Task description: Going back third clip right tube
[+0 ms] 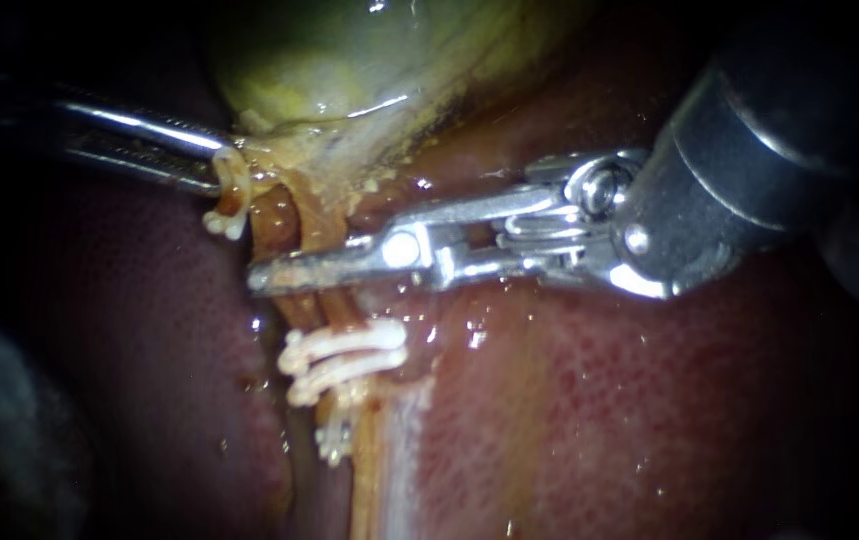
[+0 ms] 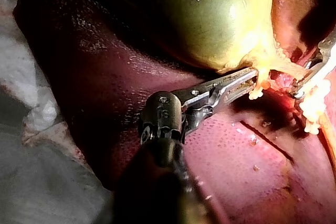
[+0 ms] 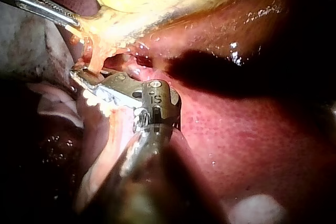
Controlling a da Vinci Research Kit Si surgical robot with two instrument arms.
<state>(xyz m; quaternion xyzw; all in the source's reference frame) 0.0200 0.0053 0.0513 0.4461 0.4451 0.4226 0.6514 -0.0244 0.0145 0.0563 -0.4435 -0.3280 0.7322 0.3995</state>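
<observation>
The yellow-green gallbladder [image 1: 349,60] lies above, and orange tubes [image 1: 294,225] run down from its neck over the liver [image 1: 649,400]. My left instrument [image 1: 217,165] comes in from the left, its jaws shut on the tissue at the gallbladder's neck, as the left wrist view also shows [image 2: 253,76]. My right instrument [image 1: 264,277] reaches in from the upper right and its tip lies across the tubes, above two white clips [image 1: 349,352] set side by side. Another clip [image 1: 334,440] sits lower on the tubes. One more clip [image 1: 229,205] hangs near the left instrument's tip.
Dark red liver [image 2: 105,77] surrounds the tubes on both sides. The right instrument's thick wrist [image 1: 749,150] fills the upper right. White drape [image 2: 31,119] lies beside the liver in the left wrist view.
</observation>
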